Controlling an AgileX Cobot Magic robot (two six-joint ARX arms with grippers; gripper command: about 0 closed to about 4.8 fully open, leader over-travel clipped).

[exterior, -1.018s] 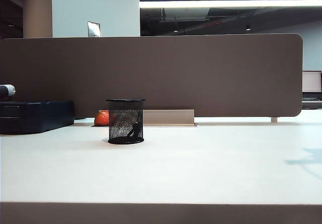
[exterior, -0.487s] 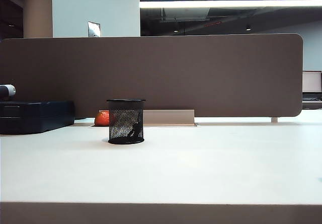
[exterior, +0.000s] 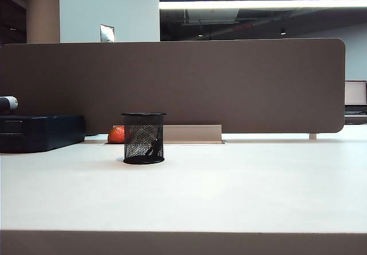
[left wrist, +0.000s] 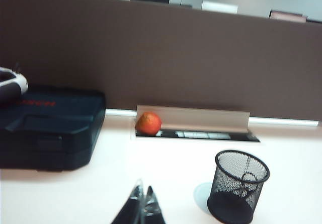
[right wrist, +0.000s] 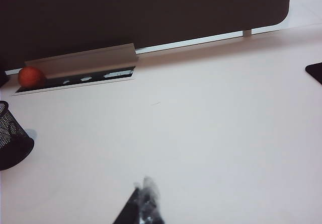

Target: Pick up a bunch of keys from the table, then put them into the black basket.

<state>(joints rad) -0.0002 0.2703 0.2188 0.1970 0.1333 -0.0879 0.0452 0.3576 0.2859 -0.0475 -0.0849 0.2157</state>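
Left tool (left wrist: 143, 204) closed, empty, well above table (exterior: 241, 192) near front edge. Right tool (right wrist: 146, 201) closed, empty, above bare table. Keys (left wrist: 245, 182) inside basket (left wrist: 238, 185), mid-table, left of centre. Orange (left wrist: 149, 123) behind, by cable slot at back edge. Dark case (left wrist: 48, 128) at back left; red lettering, unreadable.

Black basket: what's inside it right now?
Through the mesh of the black basket, a ring and keys show, resting low inside; the exterior view shows a dark shape there too. The basket floor is hidden. Both grippers, left and right, are shut, away from it.
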